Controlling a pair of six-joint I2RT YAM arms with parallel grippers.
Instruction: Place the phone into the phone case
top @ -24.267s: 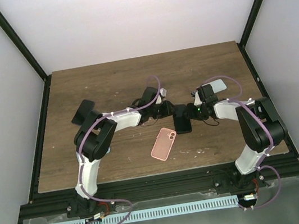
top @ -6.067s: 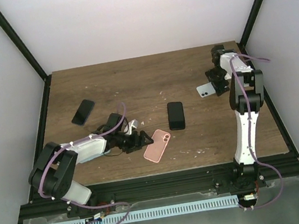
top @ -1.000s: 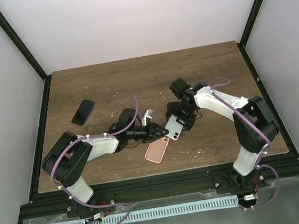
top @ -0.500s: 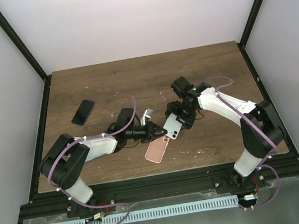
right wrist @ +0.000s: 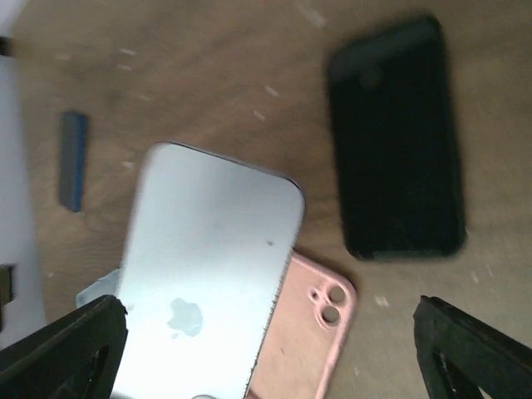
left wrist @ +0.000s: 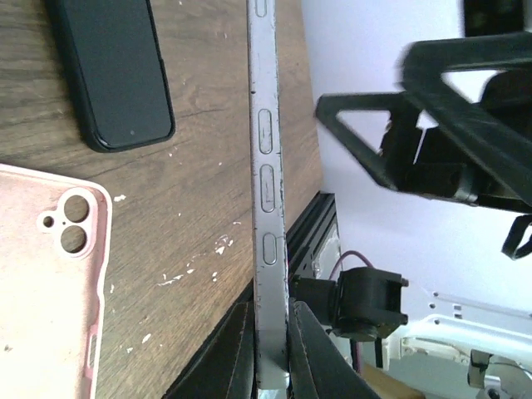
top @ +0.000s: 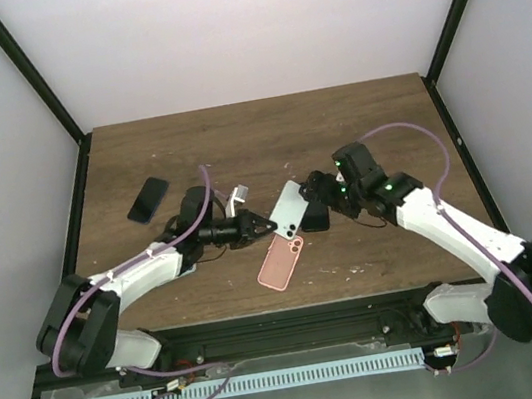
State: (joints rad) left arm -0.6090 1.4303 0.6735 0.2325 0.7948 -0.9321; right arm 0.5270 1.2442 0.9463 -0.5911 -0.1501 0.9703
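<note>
We are seeing left pincer [top: 266, 226] clamping silver phone [top: 289, 208] at frame centre, over upper end of pink phone case [top: 280, 263] lying on counter [top: 188, 151]. Right pincer [top: 318, 190] gaping wide, gripping nothing. Left wrist view showing phone edge-on; right wrist view, its flat back. We are counting one phone, one case, two black handsets [top: 315, 216], second handset upper left [top: 148, 199]; only top view catching both.

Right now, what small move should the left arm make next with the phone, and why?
Probably lower the phone and tip it flat over the pink case. The left jaws are shut on one end of it and hold it off the table, just beyond the case's camera end. The right jaws stand open and no longer grip it, so the left arm alone carries it.
</note>
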